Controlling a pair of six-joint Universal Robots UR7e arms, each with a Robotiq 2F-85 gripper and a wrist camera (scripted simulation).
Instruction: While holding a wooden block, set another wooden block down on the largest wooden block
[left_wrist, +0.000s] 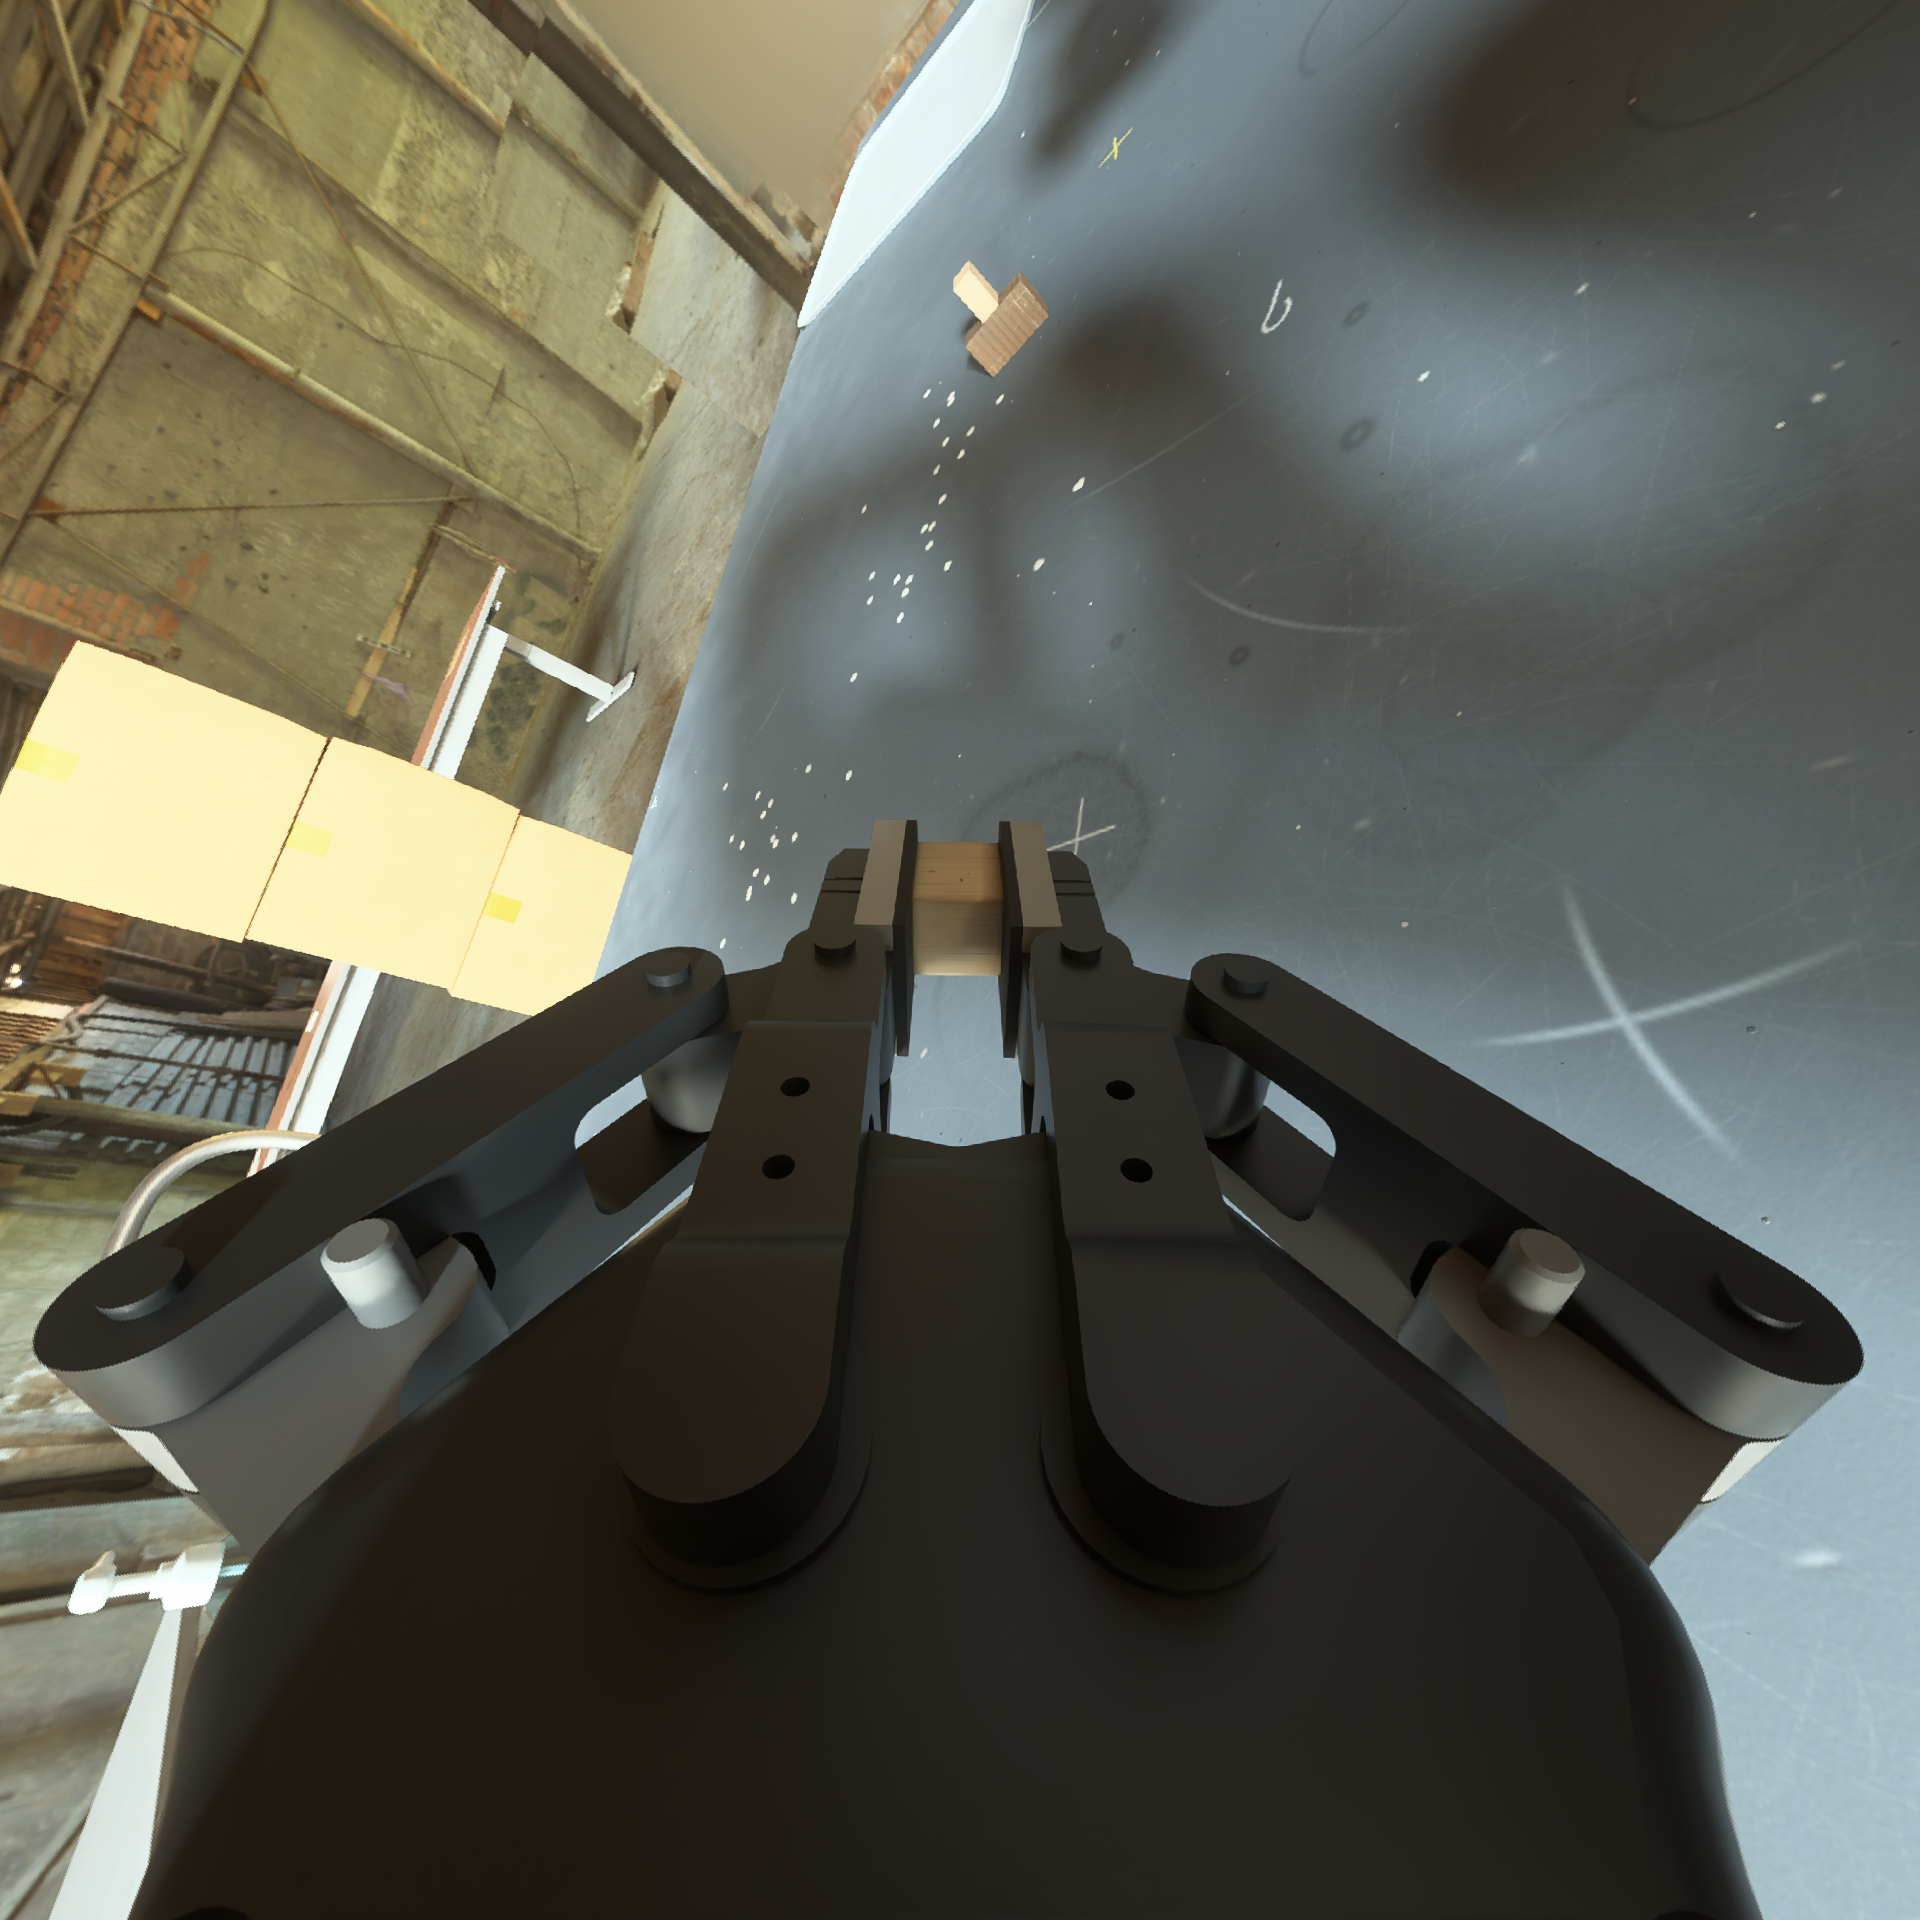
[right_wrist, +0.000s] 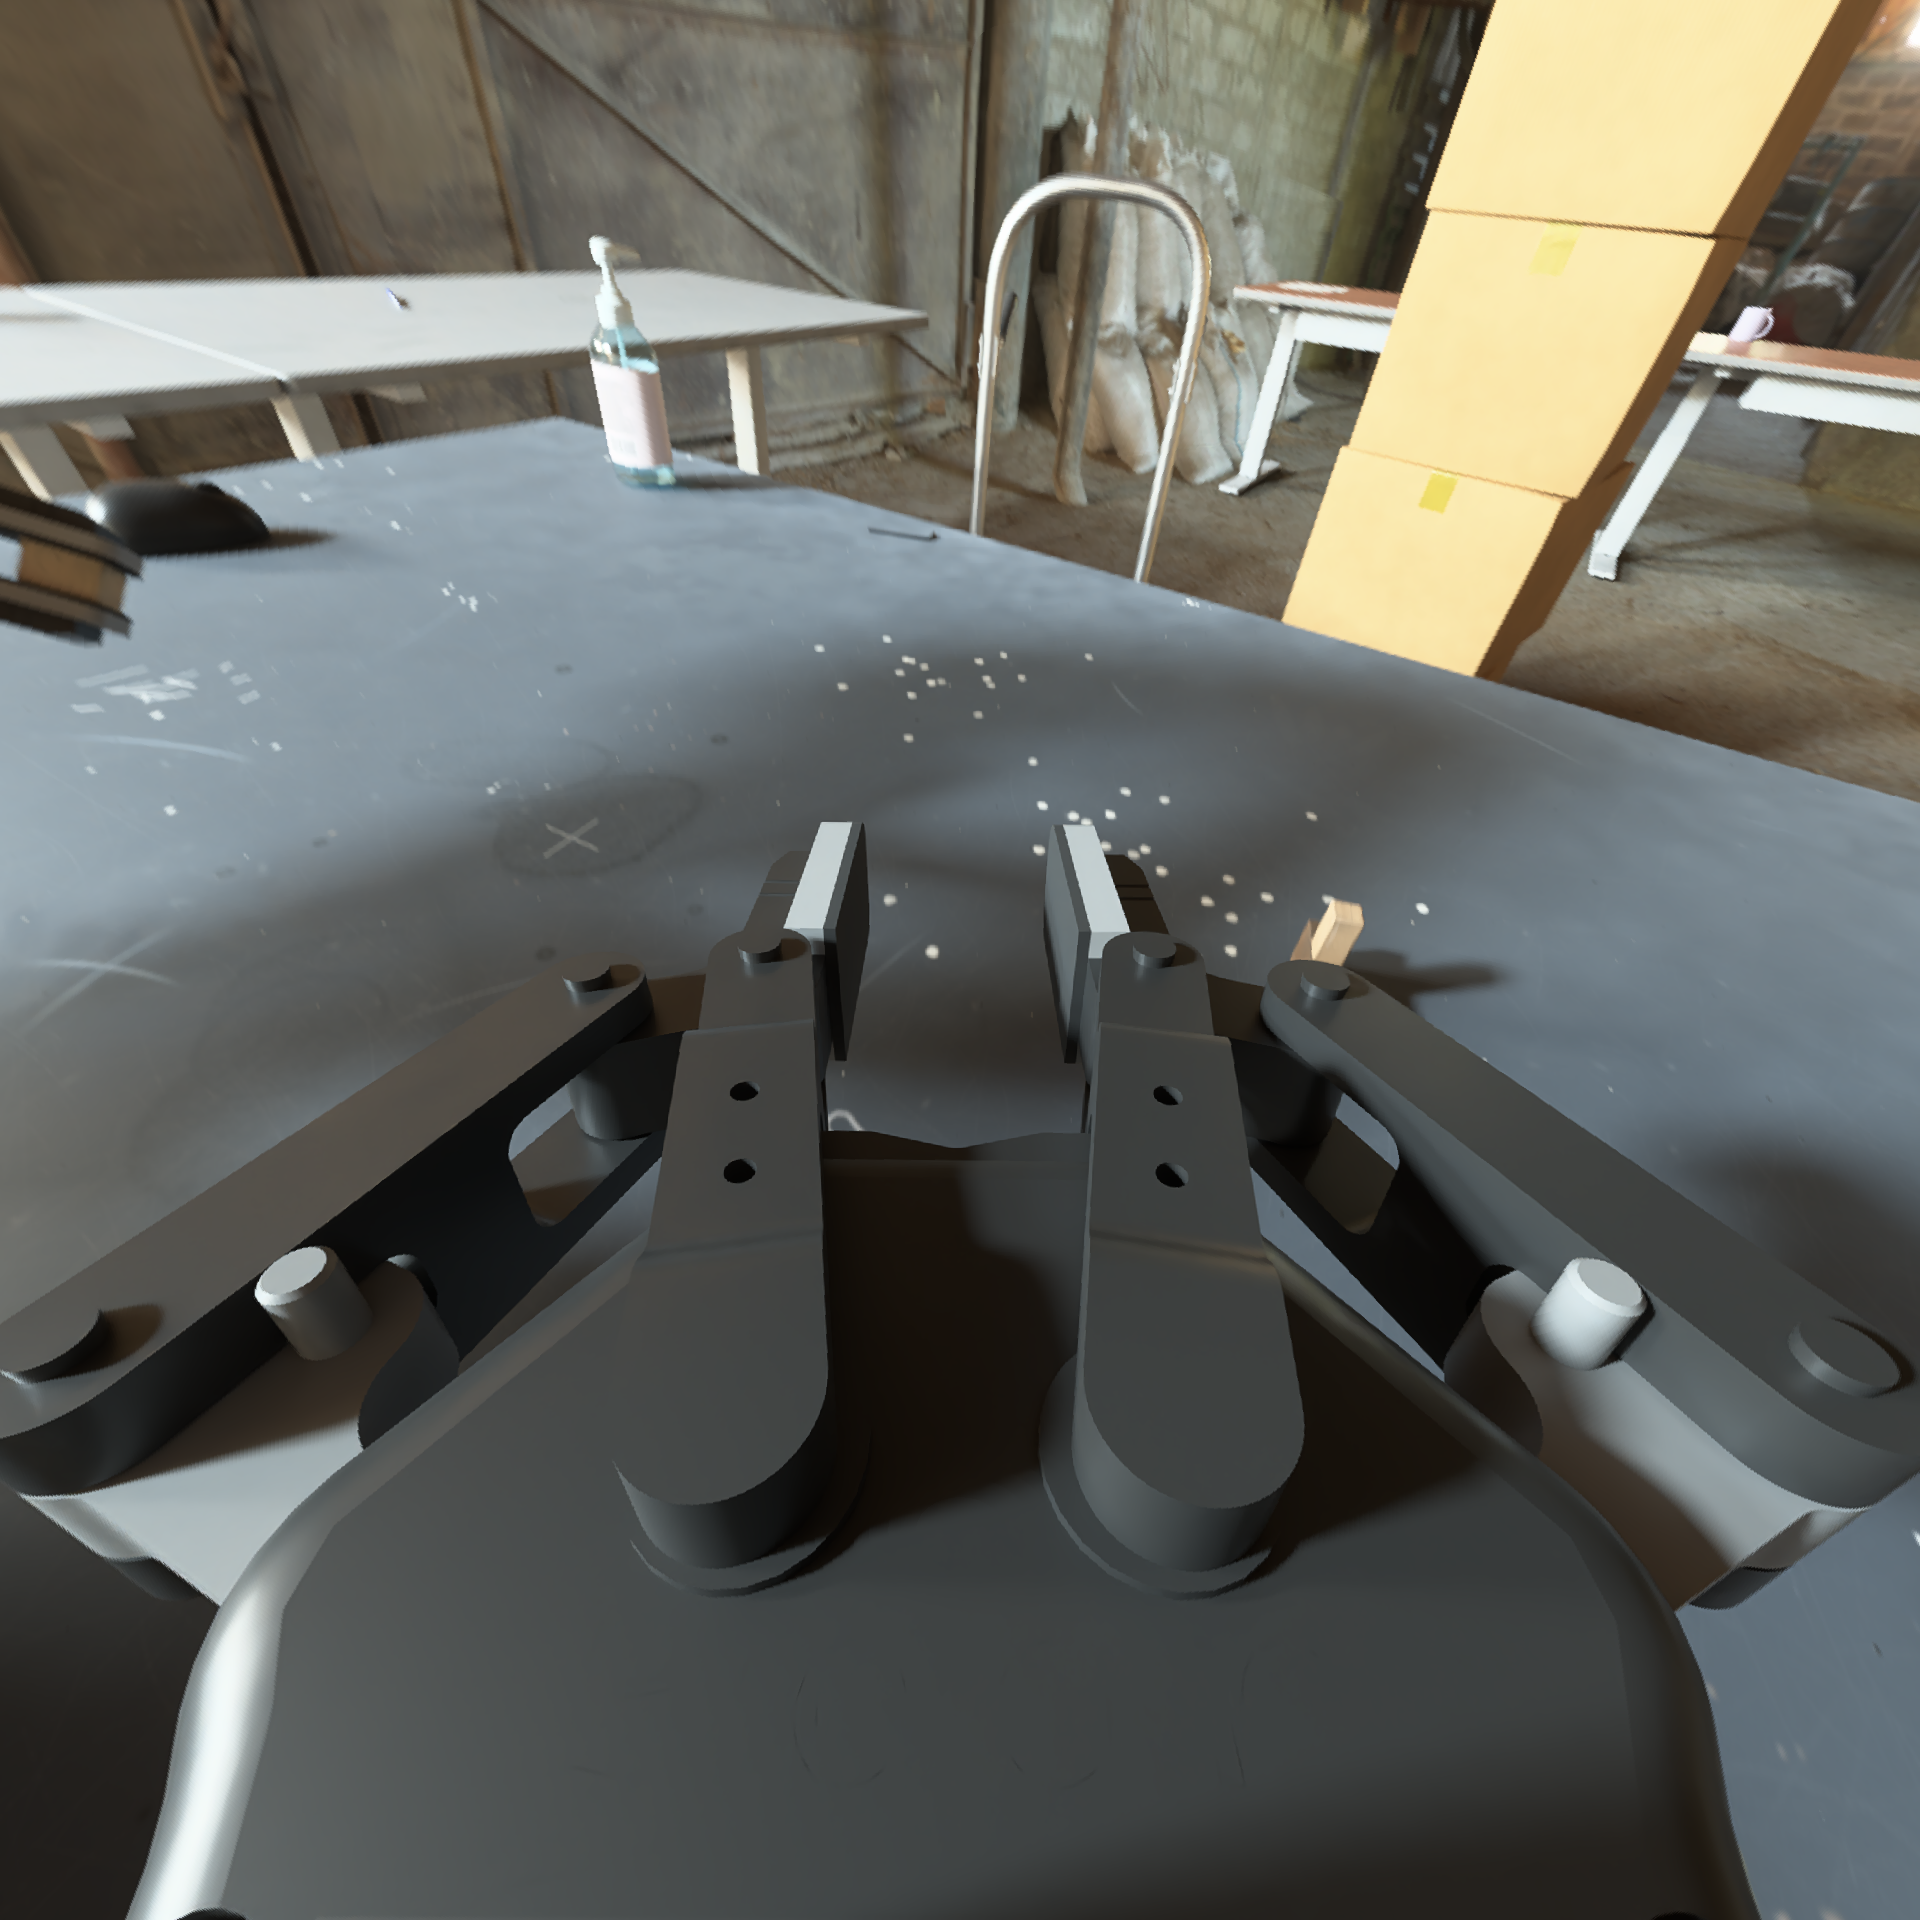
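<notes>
Your left hand (left_wrist: 957, 878) is clamped on a small pale wooden block (left_wrist: 956, 906), lifted above the dark grey tabletop (left_wrist: 1455, 623). Only the left wrist view shows the large brown block (left_wrist: 1006, 324) far off near the tabletop's edge, with a pale block (left_wrist: 975, 288) lying on it. Your right hand (right_wrist: 956, 894) is parted and holds nothing; beside it, a pale block's corner (right_wrist: 1333, 928) peeks past a linkage. The right wrist view shows a pump bottle (right_wrist: 627, 384), 3 stacked cardboard boxes (right_wrist: 1538, 343) and white tables (right_wrist: 416, 327) in a worn shed
</notes>
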